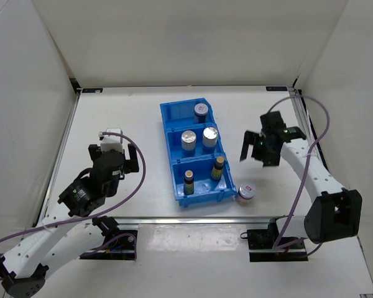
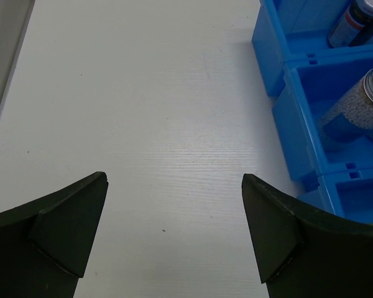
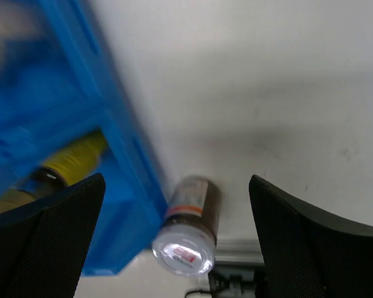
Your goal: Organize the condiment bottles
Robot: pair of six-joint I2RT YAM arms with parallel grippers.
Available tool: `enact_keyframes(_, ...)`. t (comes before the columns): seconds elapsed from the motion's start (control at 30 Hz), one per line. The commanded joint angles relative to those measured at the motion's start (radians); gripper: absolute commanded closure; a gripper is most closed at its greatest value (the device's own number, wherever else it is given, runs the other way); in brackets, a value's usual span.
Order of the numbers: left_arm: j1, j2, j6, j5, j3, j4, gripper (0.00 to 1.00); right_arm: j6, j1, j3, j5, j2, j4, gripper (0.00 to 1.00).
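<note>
Top external view: the blue bin stands mid-table with its three compartments running from far to near. The far jar, silver-lidded with a red mark, stands alone in the far compartment. The left white cylinder and the right white cylinder stand side by side in the middle compartment. The left slim bottle and the right slim bottle stand upright and apart in the near one. The loose jar stands on the table, outside the bin and just beside its near right corner. The left gripper sits well to the left of the bin. The right gripper hangs to the right of the bin, on the far side of the loose jar.

Left wrist view: the left gripper's fingers are spread wide with only bare table between them. The bin lies off to the right. One white cylinder with a blue label shows in the middle compartment, and the far jar shows at the upper right edge.

Right wrist view: the picture is blurred. The right gripper's fingers are wide apart and hold nothing. The loose jar shows between them, lower in the frame, apart from both, close against the bin's outer wall. A yellow label shows inside the bin at the left.
</note>
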Motion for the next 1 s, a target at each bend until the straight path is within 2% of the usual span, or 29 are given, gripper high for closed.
enact_keyframes(0.0, -0.013, -0.01, 0.006, 0.006, -0.006, 0.01, 0.0, 0.073, 0.001, -0.146, -0.128, -0.058, -0.03, 0.01)
enact_keyframes(0.1, -0.013, -0.001, 0.006, 0.006, -0.006, 0.01, 0.0, 0.096, 0.001, -0.22, -0.128, -0.102, -0.048, 0.01)
enact_keyframes(0.43, -0.013, 0.0, 0.006, 0.006, -0.006, 0.01, 0.0, 0.139, 0.03, -0.309, -0.195, -0.172, -0.068, 0.04)
enact_keyframes(0.67, -0.013, 0.009, 0.006, 0.006, -0.006, 0.01, 0.0, 0.253, 0.138, -0.415, -0.172, -0.172, -0.041, 0.07)
enact_keyframes(0.87, -0.013, 0.009, 0.006, 0.006, -0.006, 0.01, 0.0, 0.356, 0.249, -0.414, -0.004, -0.172, -0.059, 0.17)
enact_keyframes(0.97, -0.013, 0.009, 0.006, 0.006, -0.006, 0.01, 0.0, 0.388, 0.3, -0.375, 0.099, -0.147, -0.119, 0.19)
